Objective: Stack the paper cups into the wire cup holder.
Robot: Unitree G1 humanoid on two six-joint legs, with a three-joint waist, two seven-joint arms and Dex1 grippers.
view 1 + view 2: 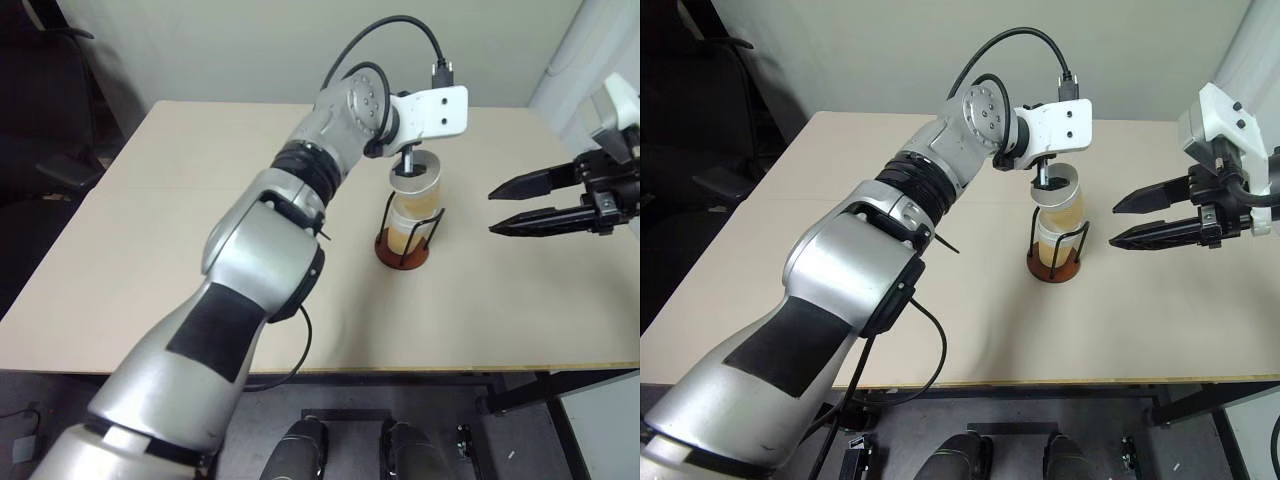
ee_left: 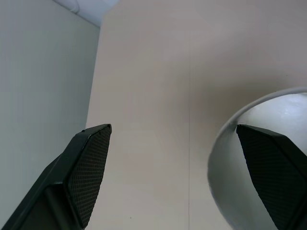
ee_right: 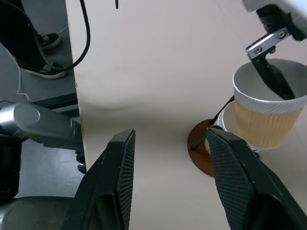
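While the left gripper (image 1: 1050, 180) hangs spread wide, one finger inside the top paper cup (image 1: 1058, 203), the cups sit stacked in the wire holder (image 1: 1054, 262) mid-tabletop (image 1: 840, 250). Right gripper (image 1: 1120, 222) waits apart, empty, to the right.

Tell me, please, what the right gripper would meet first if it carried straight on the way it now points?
Most likely the stacked paper cups in the wire cup holder. The right gripper, fingers apart and empty, points across the table toward them, with bare tabletop between. Depth is unclear, so it might pass just in front.
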